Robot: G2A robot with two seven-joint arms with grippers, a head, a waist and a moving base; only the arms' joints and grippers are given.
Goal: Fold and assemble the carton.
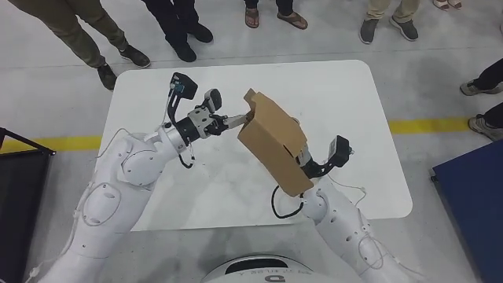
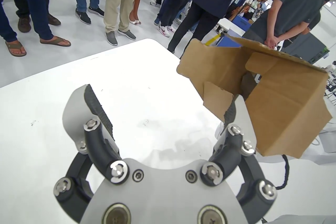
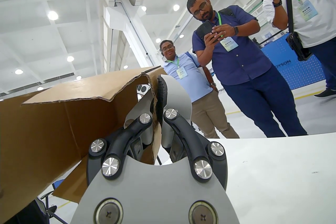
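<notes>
Partly folded, tilted brown carton (image 1: 271, 140).

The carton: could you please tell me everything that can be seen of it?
The carton is plain brown corrugated cardboard, partly erected into a box-like tube with its end flaps unfolded and loose. It is held tilted in the air above the white table, not resting on it. The right gripper is clamped on a wall edge at the end nearer the robot. The open left gripper is at the other open end, one finger against a small flap; contact is hard to judge.
</notes>
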